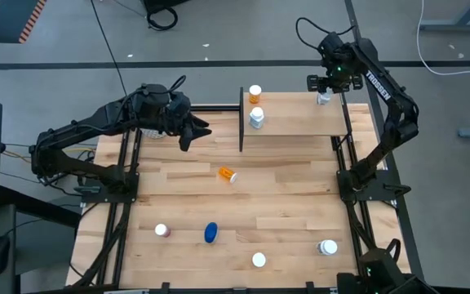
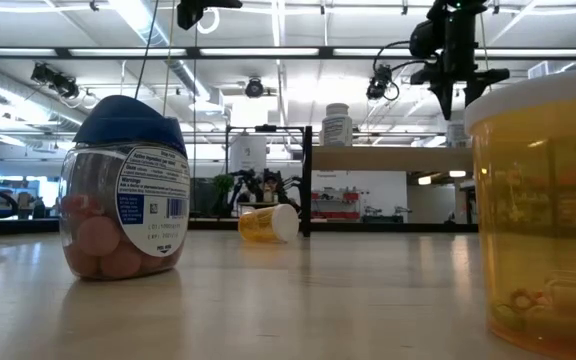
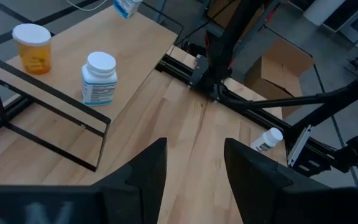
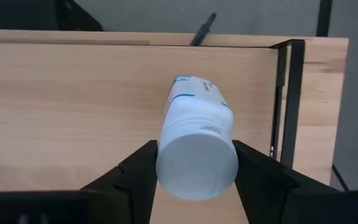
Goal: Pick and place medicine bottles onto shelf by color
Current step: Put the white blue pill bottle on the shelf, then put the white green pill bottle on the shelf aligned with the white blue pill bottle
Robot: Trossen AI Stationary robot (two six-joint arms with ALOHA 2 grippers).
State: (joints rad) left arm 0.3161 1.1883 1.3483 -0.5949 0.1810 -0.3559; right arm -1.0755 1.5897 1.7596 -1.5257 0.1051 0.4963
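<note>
The light-wood shelf [image 1: 296, 114] stands at the table's far side and carries an orange bottle [image 1: 254, 92] and a white bottle [image 1: 257, 117] upright at its left end. My right gripper [image 1: 325, 88] is over the shelf's right end, shut on another white bottle [image 4: 196, 143]. My left gripper [image 1: 198, 131] hovers open just left of the shelf, touching nothing. An orange bottle [image 1: 228, 174] lies on its side mid-table. Near the front edge are a pink bottle [image 1: 161, 230], the blue one [image 1: 210, 233], a white-capped bottle [image 1: 259, 260] and a white bottle [image 1: 327, 247]. My right gripper pinches the white bottle by its cap [image 4: 196, 167], one finger [image 4: 138, 171] on each side, coming from above and pointing down. The bottle hangs below the fingers over the shelf's right end. Whether its base touches the shelf board I cannot tell.
Black posts [image 1: 241, 118] rise at both shelf ends. The middle of the shelf board [image 4: 73, 106] is bare. Dark arm rails [image 1: 125, 188] run along the table's left and right sides. In the low view, a potted plant [image 2: 226, 190] stands far back.
</note>
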